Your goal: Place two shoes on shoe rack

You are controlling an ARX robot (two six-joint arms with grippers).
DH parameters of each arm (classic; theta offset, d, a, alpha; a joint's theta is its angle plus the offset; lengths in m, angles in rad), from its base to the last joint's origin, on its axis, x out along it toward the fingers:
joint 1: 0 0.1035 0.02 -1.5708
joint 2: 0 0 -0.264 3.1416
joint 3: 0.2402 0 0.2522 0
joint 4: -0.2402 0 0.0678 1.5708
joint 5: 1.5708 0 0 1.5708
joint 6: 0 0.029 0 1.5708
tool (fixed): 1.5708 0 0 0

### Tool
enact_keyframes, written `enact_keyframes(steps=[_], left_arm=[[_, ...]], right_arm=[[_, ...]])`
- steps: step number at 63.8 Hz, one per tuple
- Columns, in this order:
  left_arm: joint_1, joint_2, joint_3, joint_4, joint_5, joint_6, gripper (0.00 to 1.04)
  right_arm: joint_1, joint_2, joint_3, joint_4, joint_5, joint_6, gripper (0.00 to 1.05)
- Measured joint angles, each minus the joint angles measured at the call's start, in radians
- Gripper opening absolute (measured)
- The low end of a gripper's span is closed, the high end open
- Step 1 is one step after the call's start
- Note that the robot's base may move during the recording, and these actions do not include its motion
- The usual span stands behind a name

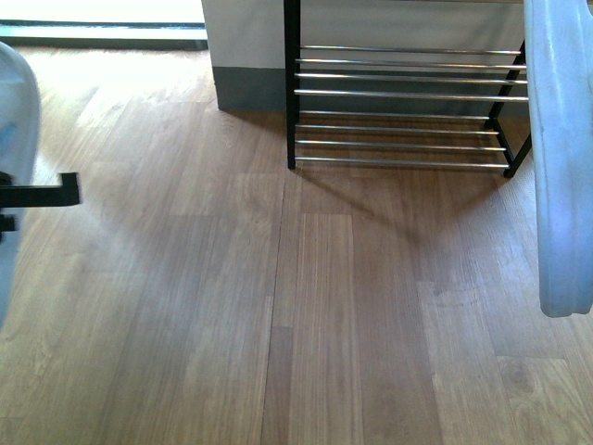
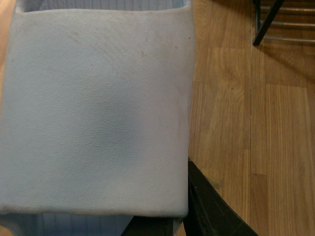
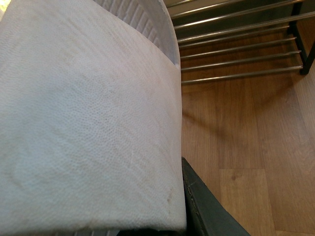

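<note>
Each arm holds one pale blue slide sandal above the wooden floor. The left sandal shows at the front view's left edge, and its wide strap fills the left wrist view. My left gripper is shut on it, with one black finger beside the strap. The right sandal hangs at the right edge, sole facing in. My right gripper is shut on its strap, one finger showing. The shoe rack, black frame with chrome rods, stands ahead against the wall with nothing on the rods in view.
Wooden floor stretches between me and the rack. A white wall with a grey skirting runs behind the rack. The rack's rods lie just beyond the right sandal, and its black leg shows in the left wrist view.
</note>
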Motion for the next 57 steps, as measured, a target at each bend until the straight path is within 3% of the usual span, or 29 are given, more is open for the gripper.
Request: enact_keyframes(steps=[21, 57], left_arm=[[-0.153, -0.632, -0.067, -0.398, -0.216, 0.020, 0.02], [-0.167, -0.682, -0.078, -0.412, -0.227, 0.021, 0.02]], right_arm=[[0.000, 0.000, 0.000, 0.000, 0.000, 0.000, 0.02], [0.000, 0.000, 0.000, 0.000, 0.000, 0.000, 0.02]])
